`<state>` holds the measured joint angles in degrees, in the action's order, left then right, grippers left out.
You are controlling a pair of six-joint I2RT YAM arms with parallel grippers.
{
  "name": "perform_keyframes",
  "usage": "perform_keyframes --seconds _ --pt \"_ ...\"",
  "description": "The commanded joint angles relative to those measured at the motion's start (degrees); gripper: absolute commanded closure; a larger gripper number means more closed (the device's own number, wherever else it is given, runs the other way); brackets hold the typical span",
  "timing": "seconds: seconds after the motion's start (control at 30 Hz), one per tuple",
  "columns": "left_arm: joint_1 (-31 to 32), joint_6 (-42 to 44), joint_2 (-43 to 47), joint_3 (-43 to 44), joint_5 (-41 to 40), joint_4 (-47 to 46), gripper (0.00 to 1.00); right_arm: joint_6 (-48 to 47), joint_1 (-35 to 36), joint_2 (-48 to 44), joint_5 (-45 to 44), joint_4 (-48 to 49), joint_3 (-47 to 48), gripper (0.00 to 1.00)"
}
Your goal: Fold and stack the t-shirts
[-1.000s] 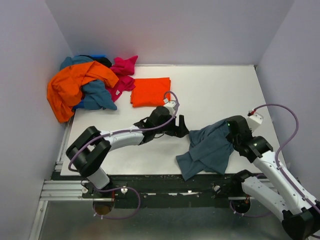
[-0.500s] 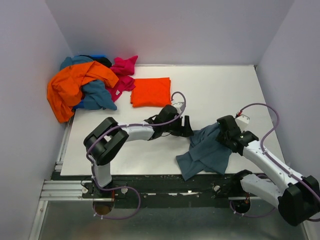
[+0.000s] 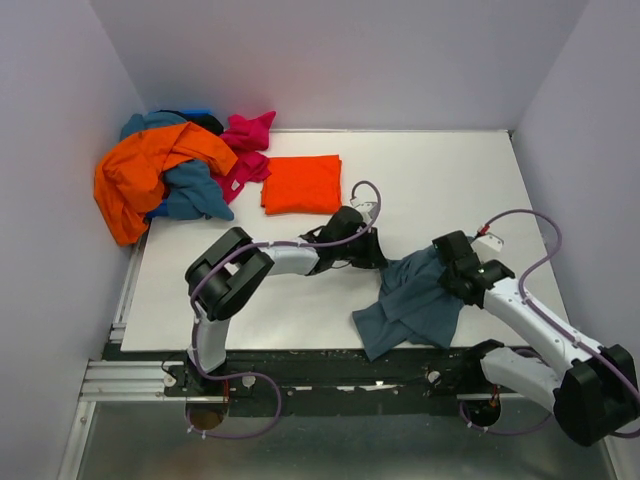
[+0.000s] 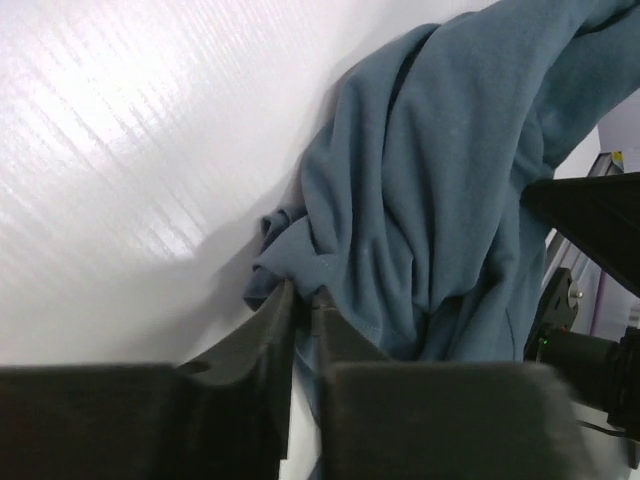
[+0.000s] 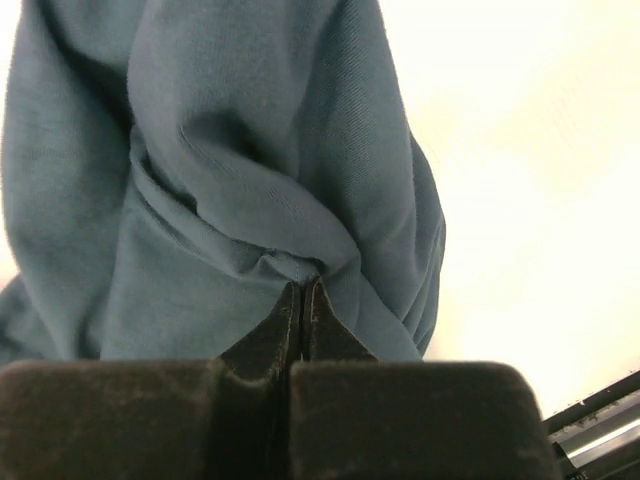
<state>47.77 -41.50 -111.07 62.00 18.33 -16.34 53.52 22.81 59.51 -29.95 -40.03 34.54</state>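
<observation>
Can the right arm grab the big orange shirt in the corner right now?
Probably not. The right gripper is shut on the blue-grey shirt near the front edge, and the orange shirt lies far off in the back left corner.

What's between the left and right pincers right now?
The bunched blue-grey shirt; the top view shows it spanning the gap. In the wrist views the left pincer and right pincer each nip a fold of it.

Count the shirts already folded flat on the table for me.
1: the orange-red shirt, far side, beside the heap. The slate shirt is crumpled near the front edge; the heap might hide another.
</observation>
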Motion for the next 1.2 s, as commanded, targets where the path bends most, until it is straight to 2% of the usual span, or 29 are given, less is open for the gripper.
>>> perform_keyframes --seconds 0.0,0.07,0.27,0.4,0.6,0.8,1.0,1.17 --pt "0.0 2.0 -1.1 3.8 0.8 0.6 0.91 -0.3 -0.2 -4.8 -4.4 -3.2 2.5 0.99" --pt "-0.7 4.0 -0.4 5.2 -0.7 3.0 1.00 -1.7 -0.3 -6.8 -5.2 -4.8 4.1 0.99" --pt "-4.3 6.3 4.6 5.9 -1.7 6.9 1.00 -7.7 -0.4 -13.4 -7.5 -7.5 11.1 0.99" --pt "-8.9 6.3 10.2 4.8 -2.4 9.7 1.00 -12.2 -1.7 -14.2 -12.3 -9.1 19.6 0.99" --pt "-18.7 4.3 22.4 3.8 -2.1 12.6 1.00 -18.5 -3.2 -6.5 -10.1 -8.0 33.8 0.99" --pt "-21.9 9.3 34.1 10.2 -13.3 26.8 1.00 -19.6 -8.6 -2.6 -3.0 -8.1 45.5 0.99" --pt "-22.4 11.4 45.7 10.1 -23.9 35.5 1.00 -20.2 -10.2 -5.0 1.1 -8.0 44.7 1.00" --pt "-22.4 11.0 52.8 8.8 -27.3 43.5 1.00 -23.9 -10.2 -9.0 11.4 -6.9 38.1 0.99"
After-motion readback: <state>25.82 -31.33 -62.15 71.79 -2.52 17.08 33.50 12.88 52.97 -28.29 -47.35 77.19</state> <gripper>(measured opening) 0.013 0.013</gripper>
